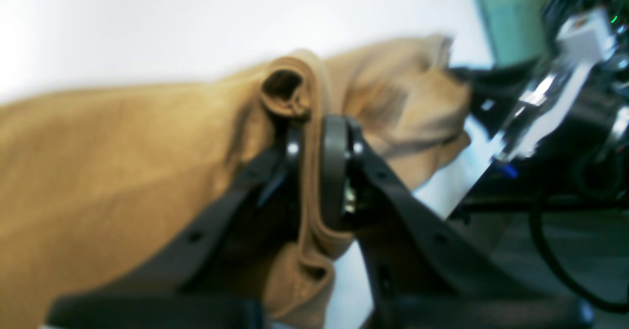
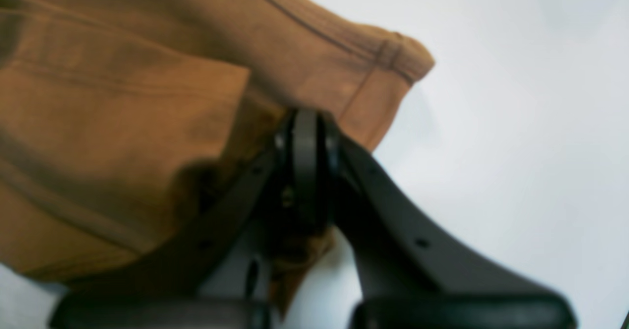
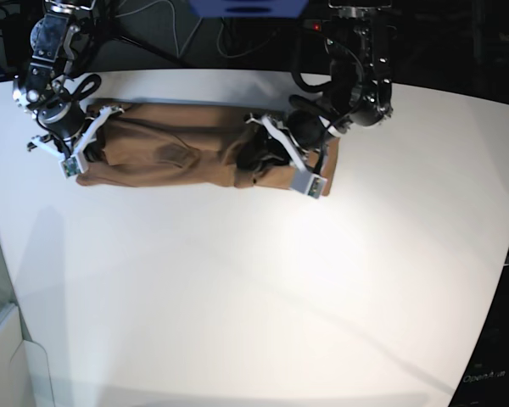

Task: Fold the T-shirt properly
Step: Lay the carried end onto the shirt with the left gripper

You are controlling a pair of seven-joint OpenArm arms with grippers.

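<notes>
- Tan cotton, soft and limp: the T-shirt [image 3: 182, 157] lies as a long narrow band across the far side of the white table [image 3: 254, 297], stretched from about 9 o'clock to 3 o'clock between the two arms.
- Left gripper [image 1: 314, 167], at the 3 o'clock end of the band in the base view, is closed down on a bunched fold of the cloth; several layers stand squeezed between its jaws, with a rolled loop of hem poking out above them.
- Right gripper [image 2: 305, 172], at the 9 o'clock end, is also clamped shut, with fabric caught in it just beside a stitched hem corner; its wrist view is blurred, so how many layers it holds I cannot tell.
- Light stuff, I'd judge, with no stiffness of its own: it will sag and drape wherever it isn't supported, and loose layers may slide apart.
- Nothing fragile here and not slippery; the knit should grip well against the pads.
- Best holds look to be the thicker seams and hems at corners, pinching all layers together, as both ends are taken now, so the fold stays even when lifted.
</notes>
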